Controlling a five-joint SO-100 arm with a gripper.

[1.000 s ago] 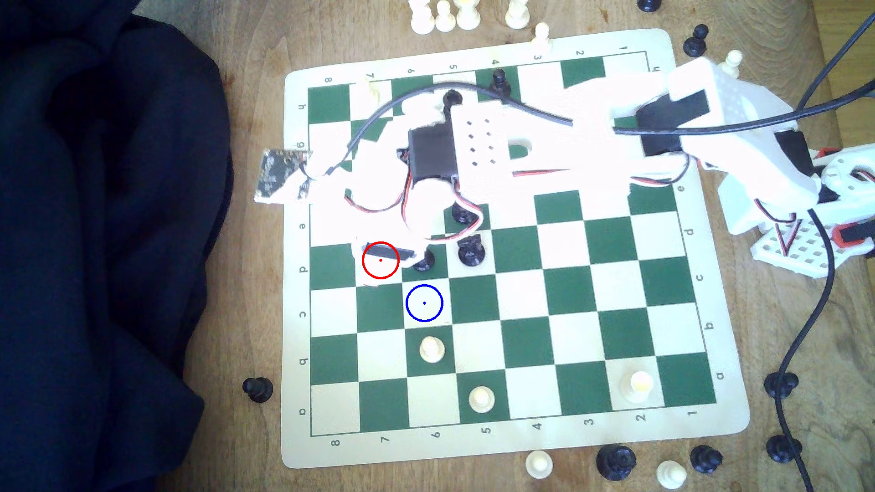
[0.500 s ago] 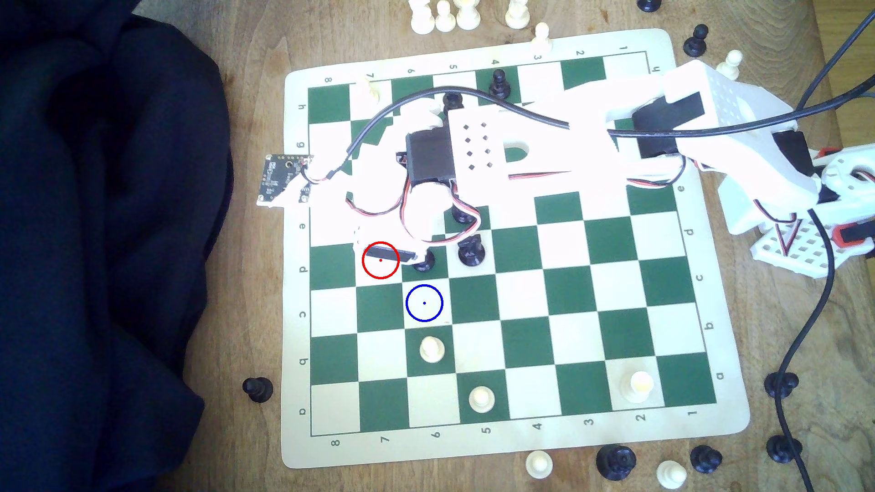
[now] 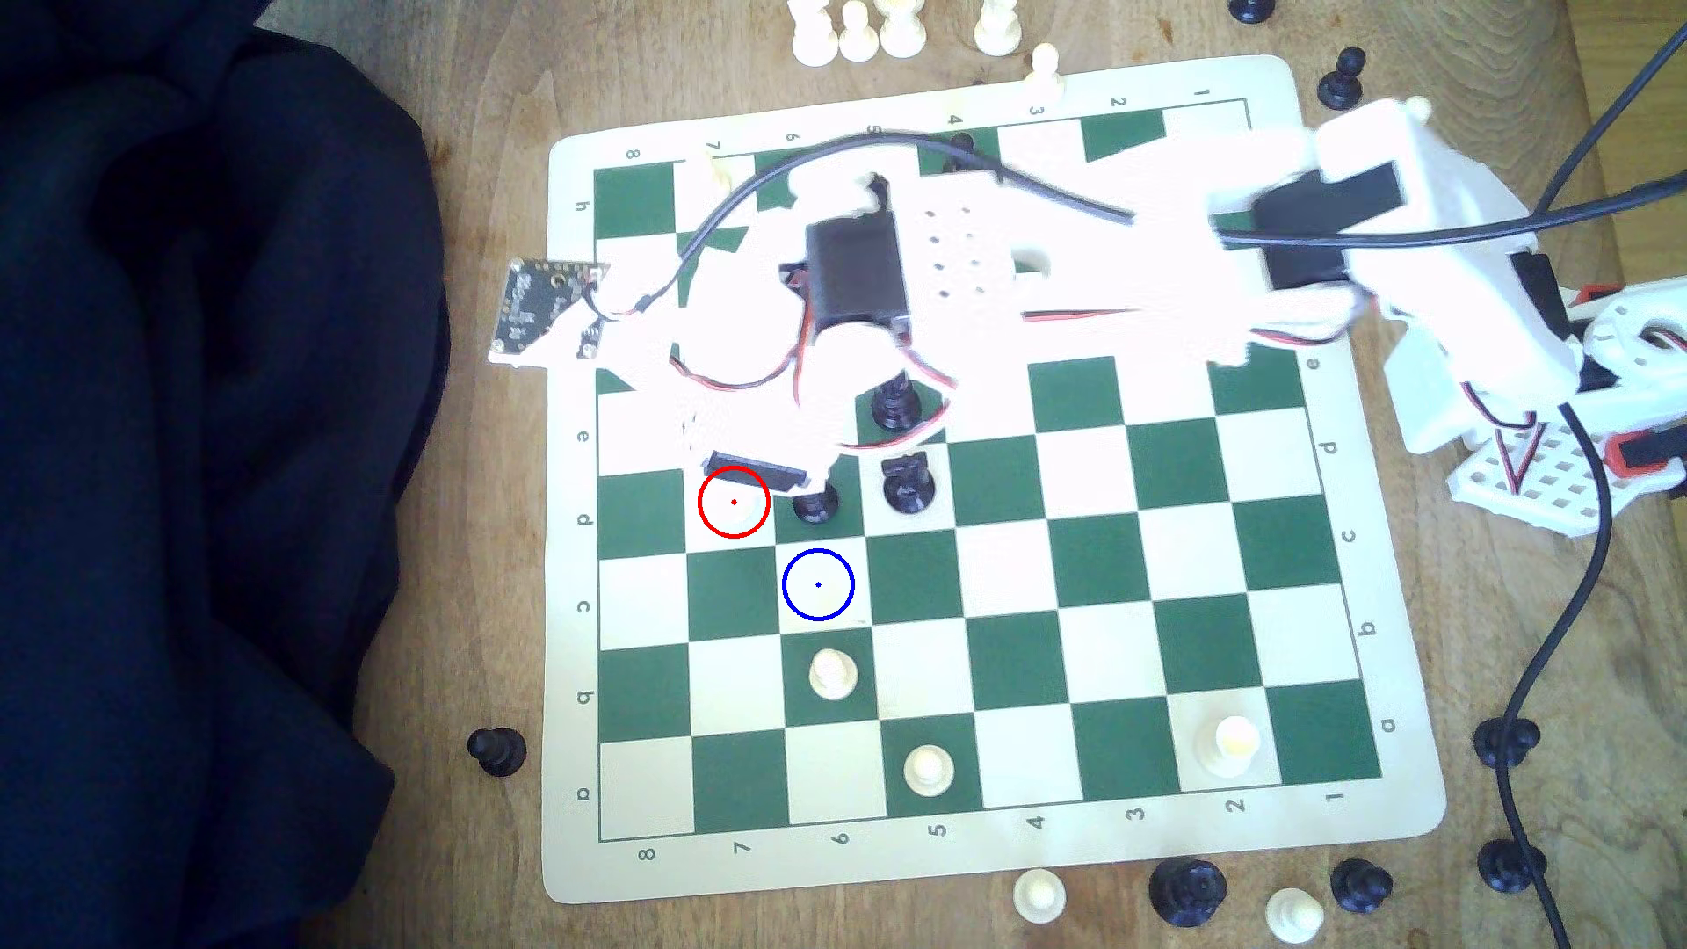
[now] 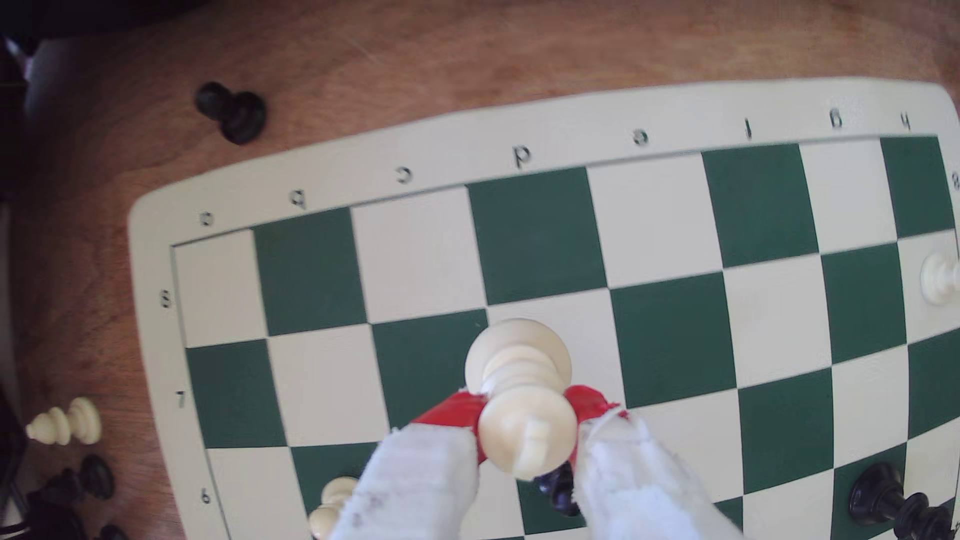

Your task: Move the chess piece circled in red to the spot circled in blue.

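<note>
1. Since the earlier frames the arm has risen and drawn back toward the far edge of the board: in the exterior view the dark strip at the pincer [image 3: 753, 467] no longer lies inside the red ring [image 3: 733, 501] but just above it, and the ringed square now looks bare
2. The wrist view shows why: the chess piece circled in red [image 4: 522, 400] sits between the red-tipped fingers [image 4: 452, 413], gripped just below its head, tilted, with its round base seemingly clear of the board [image 4: 332, 166]; the pincer is narrowed onto it
3. I judge the pick-up done and the lift under way, so the carry comes next
4. The spot circled in blue [image 3: 818, 584] lies one square diagonally nearer the board's near edge, and it is vacant
5. A black pawn [image 3: 815, 504] stands on the square between, just beside the pincer; the piece's low base could clip it, so height matters before moving across
6. A cream pawn [image 3: 831, 673] stands one square beyond the target
</note>
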